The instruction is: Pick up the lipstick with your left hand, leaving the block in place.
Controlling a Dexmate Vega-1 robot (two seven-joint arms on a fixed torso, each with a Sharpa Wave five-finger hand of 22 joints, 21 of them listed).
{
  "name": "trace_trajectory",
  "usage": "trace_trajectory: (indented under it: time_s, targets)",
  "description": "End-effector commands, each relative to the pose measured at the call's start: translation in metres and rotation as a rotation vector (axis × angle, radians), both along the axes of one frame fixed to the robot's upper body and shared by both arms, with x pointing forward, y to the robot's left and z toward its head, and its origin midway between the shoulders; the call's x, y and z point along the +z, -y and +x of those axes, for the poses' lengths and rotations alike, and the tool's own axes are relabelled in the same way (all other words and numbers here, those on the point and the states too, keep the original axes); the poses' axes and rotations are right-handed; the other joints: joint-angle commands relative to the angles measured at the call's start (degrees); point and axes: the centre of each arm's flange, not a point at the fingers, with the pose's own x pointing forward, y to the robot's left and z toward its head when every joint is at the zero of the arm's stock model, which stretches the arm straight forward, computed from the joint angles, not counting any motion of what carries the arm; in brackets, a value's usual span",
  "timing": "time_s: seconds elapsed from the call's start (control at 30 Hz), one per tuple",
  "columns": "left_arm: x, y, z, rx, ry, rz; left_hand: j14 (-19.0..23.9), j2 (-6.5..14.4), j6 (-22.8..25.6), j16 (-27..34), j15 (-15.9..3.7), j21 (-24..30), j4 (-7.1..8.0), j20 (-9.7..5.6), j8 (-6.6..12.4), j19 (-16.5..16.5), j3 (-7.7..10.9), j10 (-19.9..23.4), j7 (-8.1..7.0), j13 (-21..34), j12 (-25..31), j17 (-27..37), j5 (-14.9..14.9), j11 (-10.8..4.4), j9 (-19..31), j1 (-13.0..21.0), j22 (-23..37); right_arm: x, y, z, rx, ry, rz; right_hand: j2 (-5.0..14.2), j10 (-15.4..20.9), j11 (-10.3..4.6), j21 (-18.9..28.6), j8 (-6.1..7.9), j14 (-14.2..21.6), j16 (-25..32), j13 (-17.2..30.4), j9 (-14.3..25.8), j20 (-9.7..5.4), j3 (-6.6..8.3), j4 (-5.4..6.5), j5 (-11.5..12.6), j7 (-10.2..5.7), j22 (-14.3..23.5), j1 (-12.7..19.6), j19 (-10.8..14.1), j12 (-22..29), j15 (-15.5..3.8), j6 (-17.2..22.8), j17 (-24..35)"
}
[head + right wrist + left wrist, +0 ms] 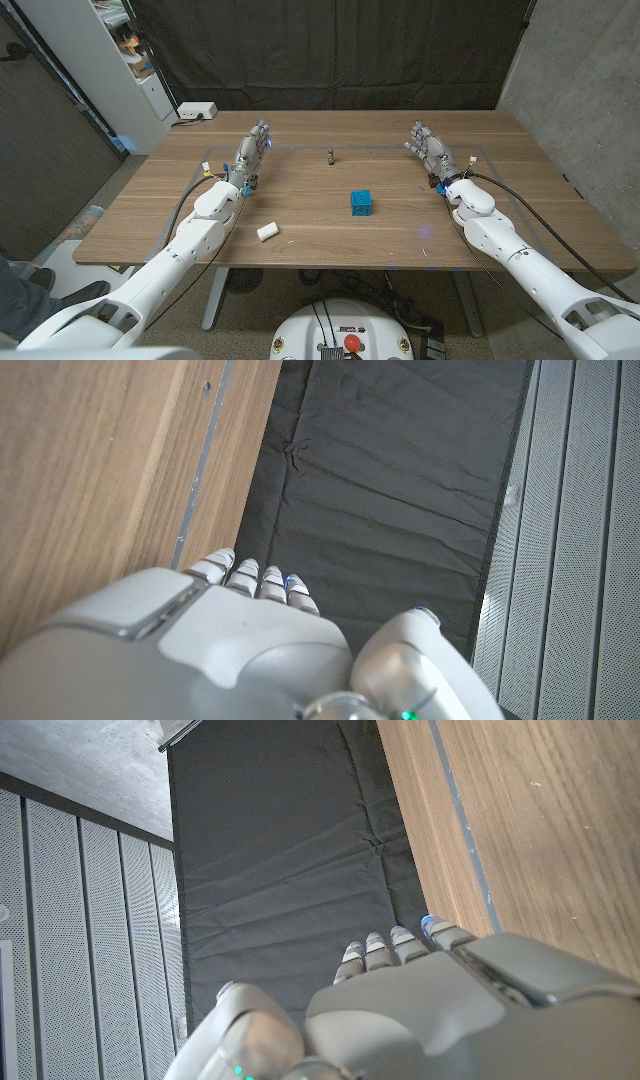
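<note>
Nearest the head camera, both white arms come in from the bottom corners and reach across the wooden table [150, 215]. At the left arm's end, the left hand [252, 153] sits toward the table's far left side, fingers stretched out together toward the back edge and holding nothing; the left wrist view shows those fingertips [392, 946] extended over the table's far edge against a black curtain [280, 870]. Opposite it, the right hand [430, 152] sits toward the far right side in the same released posture, fingers straight and empty, with the right wrist view showing its back and fingertips [255, 575] pointing at the curtain.

Outward from the left hand, the lipstick [332, 155] stands upright between the two hands, near the far middle of the table, well apart from both. Closer to the camera, the blue block [362, 203] rests on the tabletop, apart from the lipstick. A small white cylinder [267, 232] lies near the left forearm, toward the near edge.
</note>
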Motion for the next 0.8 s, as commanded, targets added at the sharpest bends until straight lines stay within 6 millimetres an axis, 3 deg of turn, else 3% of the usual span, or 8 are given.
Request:
trace_trajectory:
  time_s: [0.03,0.8]
  targets:
    - [-0.0021,0.002,-0.0022,-0.006,0.0,-0.005,-0.5,0.1,0.0,0.3,0.03,0.3,0.02,-0.15,0.37,-0.4,0.3,-0.4,0.43,0.1,0.4,0.1,0.3,0.02,0.2,0.5,0.1,-0.0031,0.0009,-0.0026,0.003,-0.003,0.011,0.07,0.1,0.39,0.3,0.43,0.0,0.4,0.1,0.2,0.03,0.28,-0.04,0.2,-0.12,0.2,0.3,0.5,0.2,0.6,0.4,0.3]
    - [0.002,0.005,-0.0059,0.022,0.028,0.03,-0.4,0.5,0.8,0.4,-0.08,-0.3,-0.35,0.46,0.65,-0.4,0.37,-0.5,-0.06,0.0,0.3,0.0,0.3,-0.17,0.2,0.9,0.1,-0.004,-0.0019,-0.0065,0.004,0.009,0.018,0.24,0.2,0.37,-0.1,0.44,0.0,0.5,-0.1,0.1,0.1,0.23,-0.17,0.2,-0.21,0.2,0.2,0.6,0.2,0.58,0.5,-0.1]
